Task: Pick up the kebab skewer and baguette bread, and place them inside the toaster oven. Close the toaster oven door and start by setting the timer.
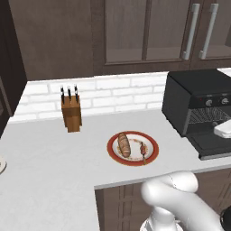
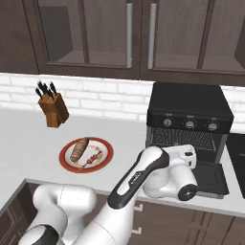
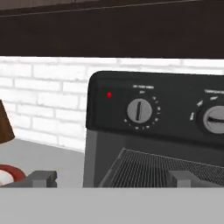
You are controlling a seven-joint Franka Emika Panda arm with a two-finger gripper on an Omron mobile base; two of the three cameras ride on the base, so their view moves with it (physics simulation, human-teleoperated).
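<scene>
My jaws point(image 3: 111, 178) stand spread wide with nothing between them, held level in front of the toaster oven point(image 2: 189, 117). In the hand view my two tips sit far apart at the bottom, and the oven's wire rack point(image 3: 162, 170) lies just beyond them, with a timer knob point(image 3: 139, 110) and a small red light point(image 3: 109, 94) above it.

The toaster oven door point(image 2: 210, 178) is already dropped open and lies flat on the tabletop point(image 1: 49, 167). The kebab skewer point(image 1: 142, 150) and the baguette bread point(image 1: 123, 144) lie side by side, not touching, on a red-rimmed plate point(image 1: 153, 155) well to the left of the oven.

As I judge it, the first pick is not yet begun. To do it well I should swing left over the plate, turn my tips straight down, and line them across the narrow width of one item. The skewer is thin and lies flat, so I would come low and centre on its meat chunks. The plump loaf needs most of my spread.

My hand is cut off at the right edge of the left base view, but it shows in front of the oven in the right base view. The hand view catches just a sliver of the plate. The labels on the knobs are too small to read.
</scene>
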